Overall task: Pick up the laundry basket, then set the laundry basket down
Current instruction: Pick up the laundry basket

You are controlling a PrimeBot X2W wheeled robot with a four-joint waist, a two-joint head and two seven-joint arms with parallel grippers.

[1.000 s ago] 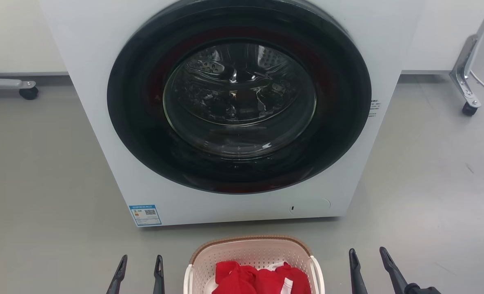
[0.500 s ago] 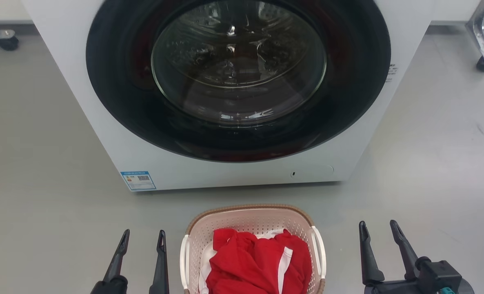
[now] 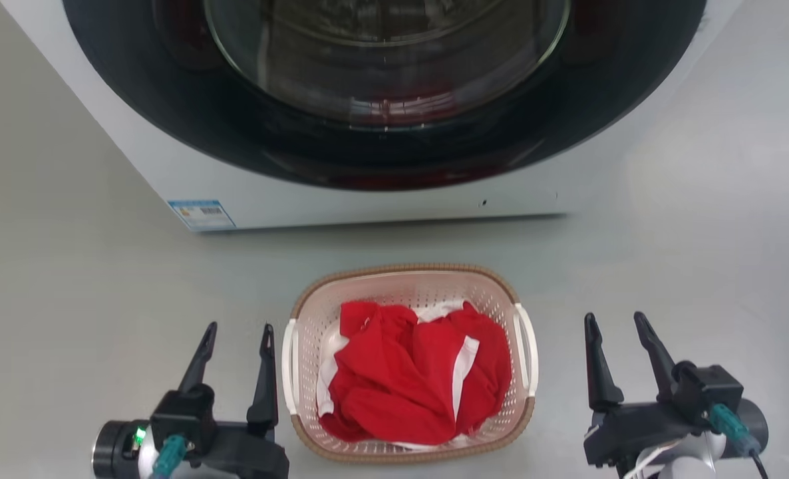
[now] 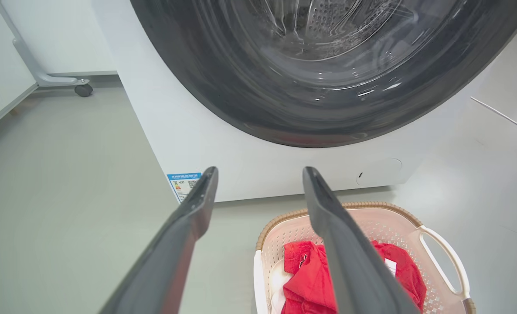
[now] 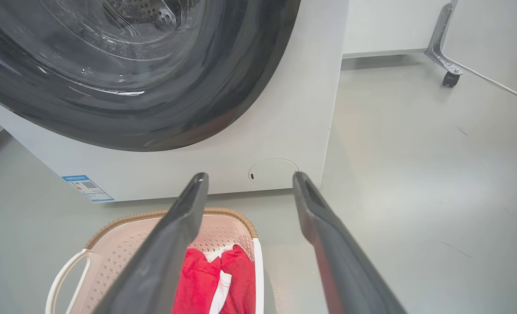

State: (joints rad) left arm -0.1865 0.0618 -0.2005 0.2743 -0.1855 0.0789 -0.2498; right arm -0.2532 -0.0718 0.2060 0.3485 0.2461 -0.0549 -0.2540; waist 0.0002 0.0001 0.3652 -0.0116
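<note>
Everything is carried by a smooth, pale grey floor [image 3: 68, 279]. A small cream plastic laundry basket [image 3: 401, 268] with perforated walls and a tan woven-look rim is set on it between the left gripper [image 3: 239, 326] and the right gripper [image 3: 615, 315], nearer the left one. A large white front-loading washing machine [image 3: 368, 203] is stood beyond both pairs of fingertips, near the basket but apart from it. A black caster [image 5: 450, 79] under a grey metal leg is seen far ahead and right of the right gripper, with a thin white cable [image 5: 498, 85] laid past it.

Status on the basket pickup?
Left gripper open, beside basket handle; right gripper open, farther off. Basket on floor, red clothes inside. Washing machine just behind.
</note>
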